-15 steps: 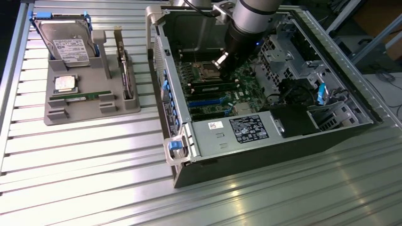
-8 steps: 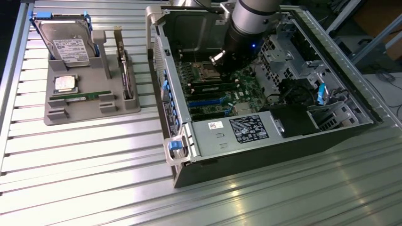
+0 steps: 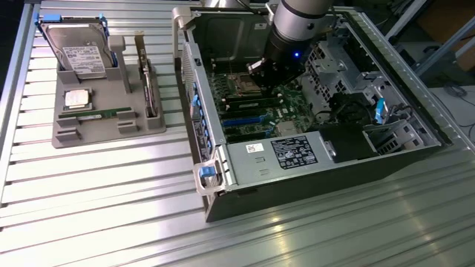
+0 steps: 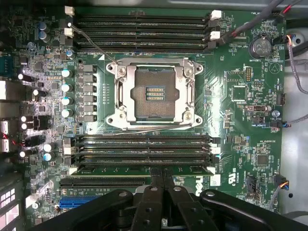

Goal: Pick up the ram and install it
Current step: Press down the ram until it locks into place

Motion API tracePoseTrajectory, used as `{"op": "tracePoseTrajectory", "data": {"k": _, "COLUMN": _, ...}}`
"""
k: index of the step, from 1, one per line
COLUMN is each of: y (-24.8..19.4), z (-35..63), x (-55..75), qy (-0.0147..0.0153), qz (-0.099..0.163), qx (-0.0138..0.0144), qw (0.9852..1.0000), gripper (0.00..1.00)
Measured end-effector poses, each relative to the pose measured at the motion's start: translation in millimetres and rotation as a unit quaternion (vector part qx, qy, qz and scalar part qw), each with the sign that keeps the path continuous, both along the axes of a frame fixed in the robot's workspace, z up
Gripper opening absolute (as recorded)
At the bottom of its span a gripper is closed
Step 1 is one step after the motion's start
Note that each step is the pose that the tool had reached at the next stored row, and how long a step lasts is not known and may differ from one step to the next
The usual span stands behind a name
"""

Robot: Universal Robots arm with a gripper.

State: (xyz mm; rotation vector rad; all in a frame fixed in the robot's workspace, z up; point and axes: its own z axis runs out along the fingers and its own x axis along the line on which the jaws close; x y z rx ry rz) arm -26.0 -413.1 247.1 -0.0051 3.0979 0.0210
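You're seeing a silver-grey cylindrical arm segment (image 3: 297, 16), black wrist housing below with a small blue light; black two-fingered gripper (image 4: 162, 179), round screw holes on its linkages.

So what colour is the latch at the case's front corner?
Blue: the latch on the computer case, clearest in the exterior view.

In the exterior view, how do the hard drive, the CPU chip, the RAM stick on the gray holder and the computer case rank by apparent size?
Largest to smallest:
1. computer case
2. hard drive
3. CPU chip and RAM stick: unsure, since the stick is longer but much thinner.
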Motion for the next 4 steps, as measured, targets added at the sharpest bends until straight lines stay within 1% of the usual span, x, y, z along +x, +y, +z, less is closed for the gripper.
{"op": "tracePoseTrajectory", "data": {"k": 4, "y": 0.0, "z": 0.0, "x": 0.0, "qy": 0.0, "qz": 0.0, "qx": 0.0, "qw": 1.0, "gripper": 0.11}}
